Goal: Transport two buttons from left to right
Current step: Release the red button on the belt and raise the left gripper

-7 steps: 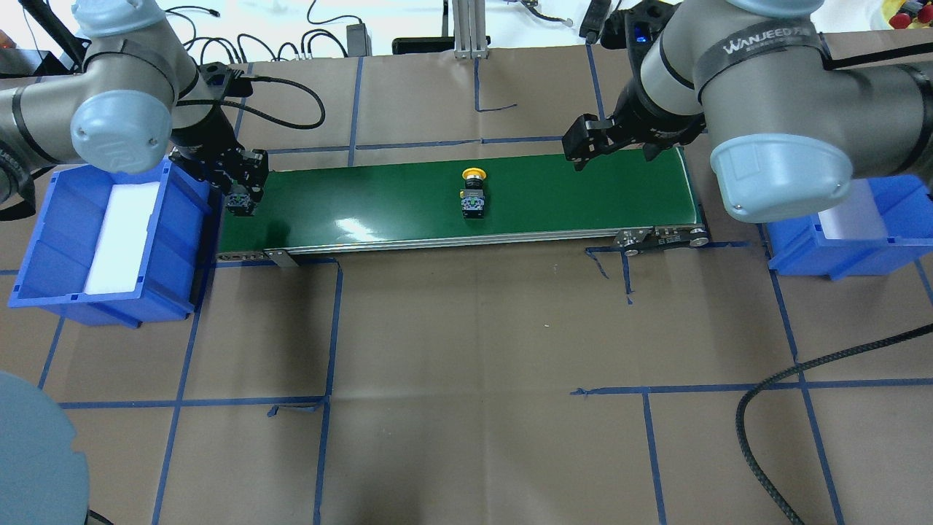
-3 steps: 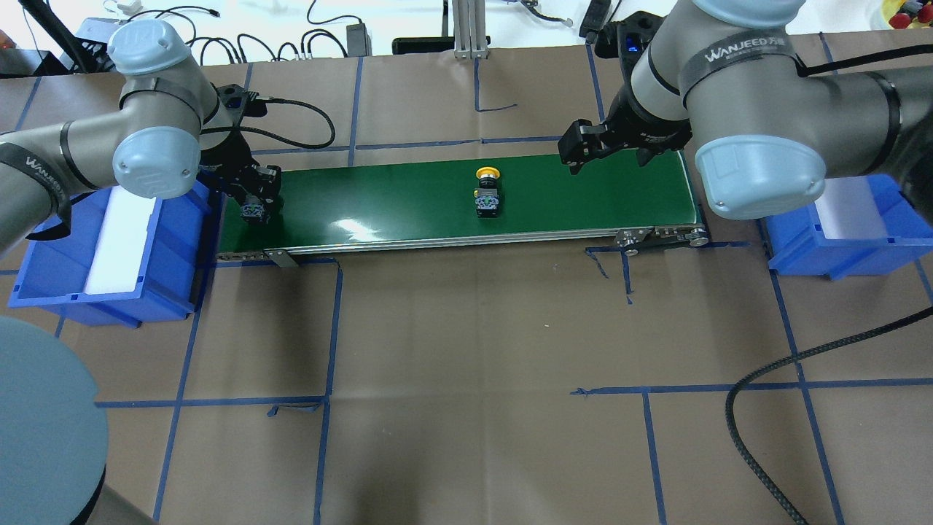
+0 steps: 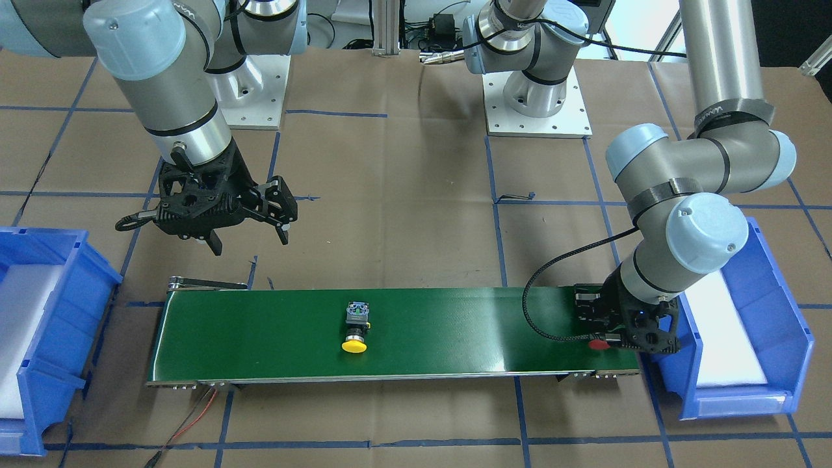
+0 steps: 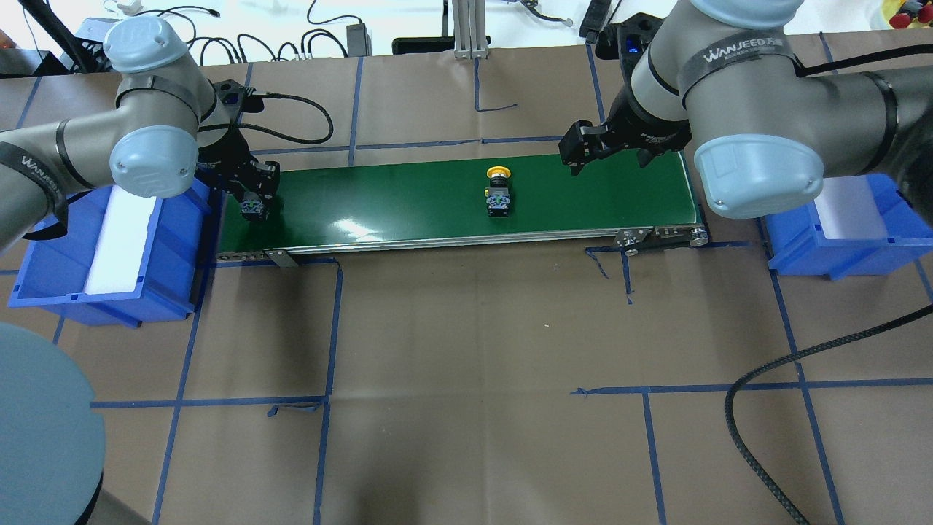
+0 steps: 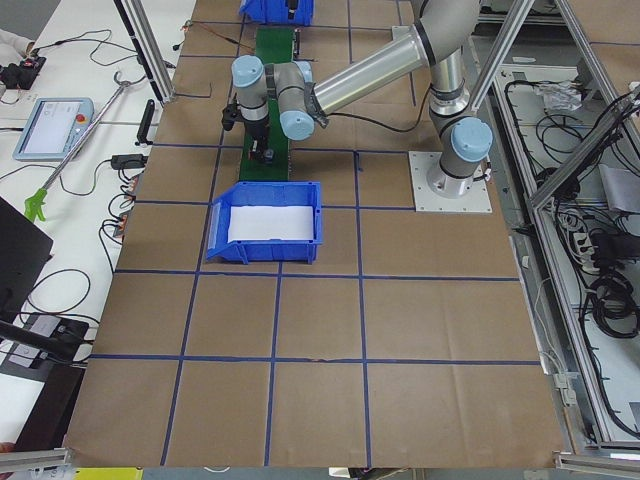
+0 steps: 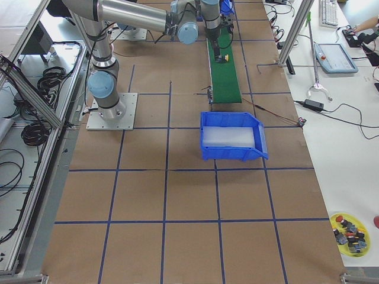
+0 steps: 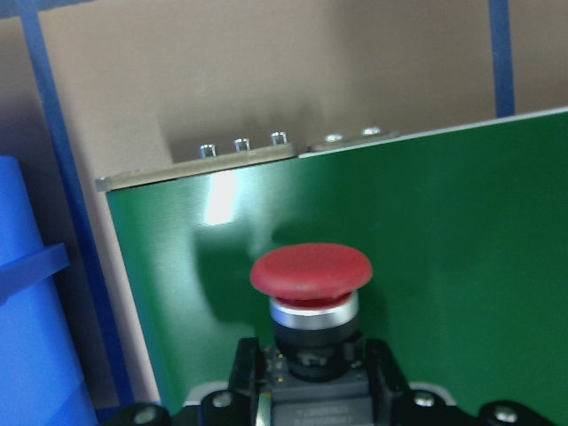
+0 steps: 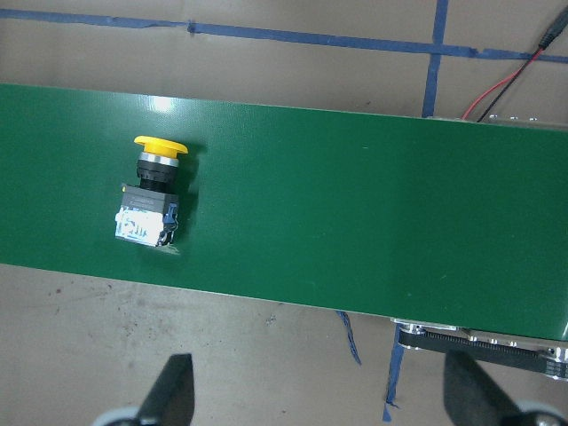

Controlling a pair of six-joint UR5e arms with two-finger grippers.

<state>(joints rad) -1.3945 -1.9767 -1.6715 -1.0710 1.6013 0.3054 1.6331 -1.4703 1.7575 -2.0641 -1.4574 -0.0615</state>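
The yellow button lies on its side mid-way along the green conveyor belt, cap towards the far edge; it also shows in the front view and the right wrist view. My left gripper hangs low over the belt's left end, shut on the black body of the red button, whose cap points sideways. My right gripper hovers open above the belt's right part, over the near edge, with nothing between its fingers.
A blue bin with a white liner stands off the belt's left end, beside my left gripper. A second blue bin stands off the right end. A black cable hangs above the brown paper at the front right.
The yellow button has travelled to the right along the belt. My left gripper has shifted slightly right over the belt's left end with the red button. The right gripper has barely moved.
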